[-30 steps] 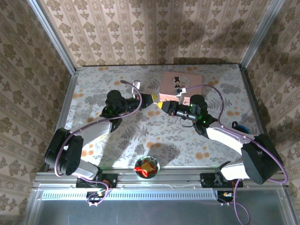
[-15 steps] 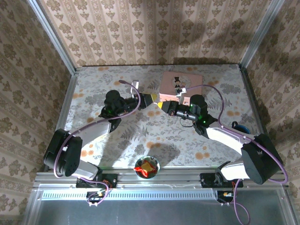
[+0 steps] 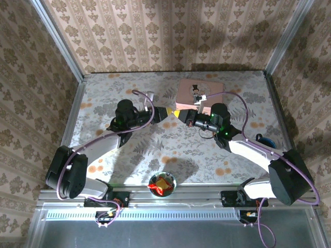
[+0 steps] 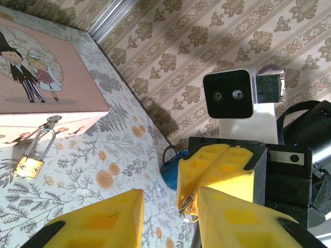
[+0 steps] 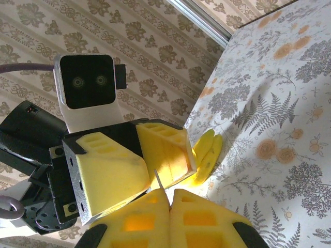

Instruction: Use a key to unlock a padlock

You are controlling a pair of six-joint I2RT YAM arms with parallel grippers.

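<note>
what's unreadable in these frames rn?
- The key: in the right wrist view, just a thin sliver pokes from the right gripper. The rest is buried between its shut pads.
- The padlock: in the left wrist view, it is too small to find the keyhole.
- Whether the left gripper touches the key: the top view is too coarse where the fingers meet.

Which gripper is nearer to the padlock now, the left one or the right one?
Right, by a little. The right gripper is just in front of the pink box where the padlock hangs; the left gripper is farther left.
</note>
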